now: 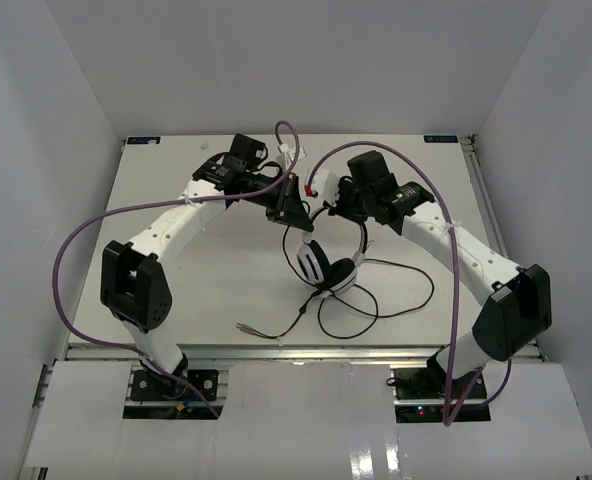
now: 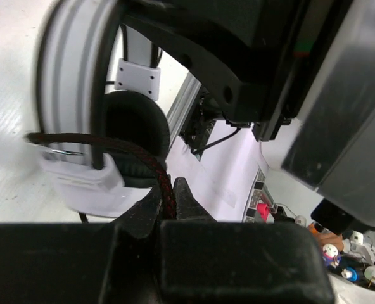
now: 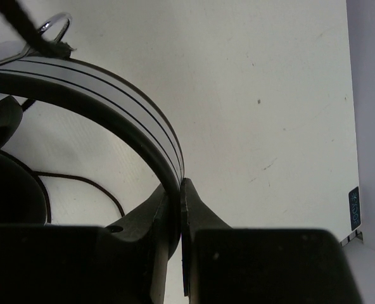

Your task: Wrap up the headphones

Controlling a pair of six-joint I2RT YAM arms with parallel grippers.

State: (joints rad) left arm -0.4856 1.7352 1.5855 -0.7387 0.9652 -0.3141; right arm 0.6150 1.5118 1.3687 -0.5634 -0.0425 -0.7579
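Observation:
The headphones [image 1: 328,268] hang upright over the table's middle, white cups with black pads. My right gripper [image 1: 349,212] is shut on the top of the headband [image 3: 111,88]; in the right wrist view its jaws [image 3: 178,188] pinch the white band. My left gripper [image 1: 294,217] is close beside it, to its left, shut on the thin braided cable [image 2: 146,161], which runs between its jaws [image 2: 168,190]. An ear cup [image 2: 133,130] hangs just beyond. The rest of the cable [image 1: 401,300] lies in loops on the table, its plugs [image 1: 244,327] near the front edge.
Thick purple arm cables [image 1: 76,240] arc over both arms. The right arm's black body [image 2: 289,76] fills the upper right of the left wrist view. White walls enclose the table [image 1: 176,290] on three sides; a metal rail [image 1: 276,350] runs along the front.

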